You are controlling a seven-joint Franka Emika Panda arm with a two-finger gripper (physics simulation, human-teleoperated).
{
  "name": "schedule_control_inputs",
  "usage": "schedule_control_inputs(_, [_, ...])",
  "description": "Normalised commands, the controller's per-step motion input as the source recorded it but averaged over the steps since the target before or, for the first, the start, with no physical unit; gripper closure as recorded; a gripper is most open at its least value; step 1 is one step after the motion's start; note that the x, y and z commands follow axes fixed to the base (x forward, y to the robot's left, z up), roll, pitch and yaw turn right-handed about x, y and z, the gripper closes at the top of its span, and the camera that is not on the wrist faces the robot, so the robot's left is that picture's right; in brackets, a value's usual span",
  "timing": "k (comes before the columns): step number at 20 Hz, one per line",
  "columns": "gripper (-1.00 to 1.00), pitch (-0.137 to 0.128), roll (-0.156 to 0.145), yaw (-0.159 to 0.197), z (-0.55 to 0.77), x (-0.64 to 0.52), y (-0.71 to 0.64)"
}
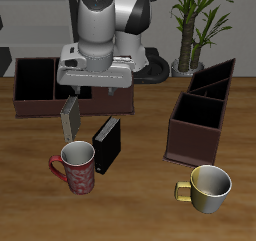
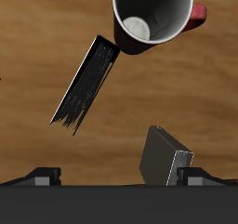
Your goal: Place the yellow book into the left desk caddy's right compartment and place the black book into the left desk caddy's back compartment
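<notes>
**Wood table, 2 books standing, arm above the yellow one**

Wood-grain table [image 1: 140, 200] from the outside camera: the yellow book [image 1: 69, 117] stands upright just in front of a long dark caddy [image 1: 40, 87] at the back. The black book [image 1: 107, 144] stands beside it, nearer the front edge, close to a red mug [image 1: 78, 168]. The left desk caddy [image 1: 200, 113] sits well apart across the table, with its right compartment [image 1: 196, 111] showing a dark inside and a yellow mug [image 1: 208, 188] in front of it. The arm's gripper [image 1: 90, 87] hangs over the yellow book; its fingers are visible here.

Wrist camera: the yellow book [image 2: 165, 156] stands by the right one of the 2 fingertips [image 2: 42, 175], which are spread wide, neither touching it. The black book [image 2: 85, 86] leans near the red mug [image 2: 152, 17].
</notes>
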Motion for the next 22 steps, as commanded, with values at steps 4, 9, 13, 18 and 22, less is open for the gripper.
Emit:
schedule_control_inputs(4, [-1.0, -0.038, 0.004, -0.008, -0.39, -0.4, -0.64])
schedule_control_inputs(9, [-1.0, -0.041, -0.001, 0.022, -0.16, -0.23, -0.35])
schedule_control_inputs(13, [-1.0, -0.037, -0.028, 0.015, -0.2, -0.14, -0.25])
schedule_control_inputs(18, [-1.0, -0.04, 0.021, -0.015, -0.12, -0.09, -0.16])
schedule_control_inputs(22, [-1.0, -0.019, 0.007, -0.027, -0.13, -0.03, -0.07])
